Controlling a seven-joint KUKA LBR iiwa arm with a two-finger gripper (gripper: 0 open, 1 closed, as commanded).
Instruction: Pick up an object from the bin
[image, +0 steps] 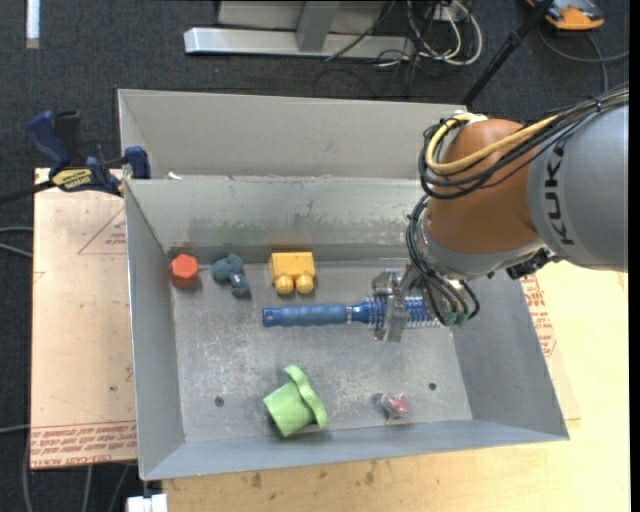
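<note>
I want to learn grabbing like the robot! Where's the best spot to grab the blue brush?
Probably the middle of the brush handle, from straight above, squeezing across its thin width. It lies flat on the bin floor, long and slim, with bare floor either side. The gripper is over the bristly end, likely a wobblier hold.

Grey metal bin, floor scuffed paler. Left of centre: red-orange cylinder, slate-blue piece, yellow block. Centre: brush, bright blue handle, blue-and-white bristles. Lower centre: lime-green cup. Upper right: orange wrist cover
</note>
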